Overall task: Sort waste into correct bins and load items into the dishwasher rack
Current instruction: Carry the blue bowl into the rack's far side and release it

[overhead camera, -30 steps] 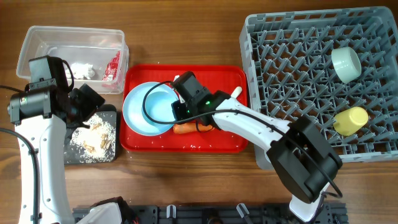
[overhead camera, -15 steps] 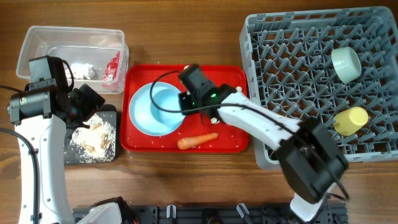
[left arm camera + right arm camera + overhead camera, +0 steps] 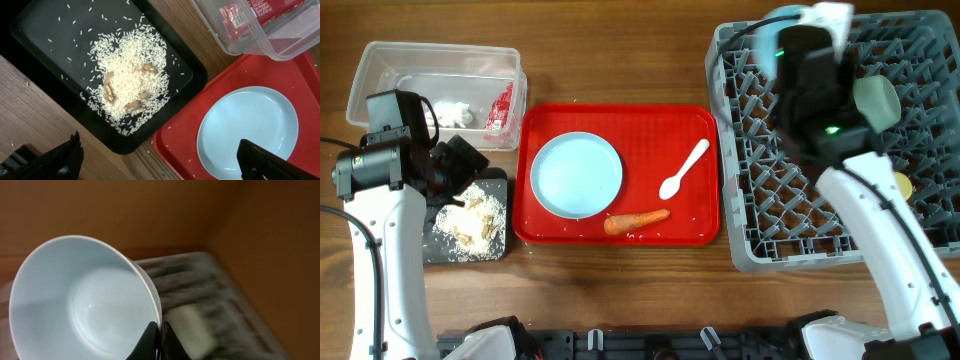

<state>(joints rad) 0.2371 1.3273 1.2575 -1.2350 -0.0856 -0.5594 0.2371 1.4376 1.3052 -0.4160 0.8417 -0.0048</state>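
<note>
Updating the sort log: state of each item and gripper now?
light blue bowl: rim pinched by right gripper
light blue plate: flat on red tray
white spoon: on red tray
carrot: on red tray
rice scraps: in black tray
tissue: in clear tub
red wrapper: in clear tub
mint-green bowl: in rack
yellow cup: in rack
left gripper: open, empty

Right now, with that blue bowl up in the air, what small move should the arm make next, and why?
Probably lower the light blue bowl onto an open stretch of the dishwasher rack, and only then let go. The right end effector pinches the bowl's rim, the arm is above the rack, and the blurred wrist view suggests the bowl is not yet resting on anything.
</note>
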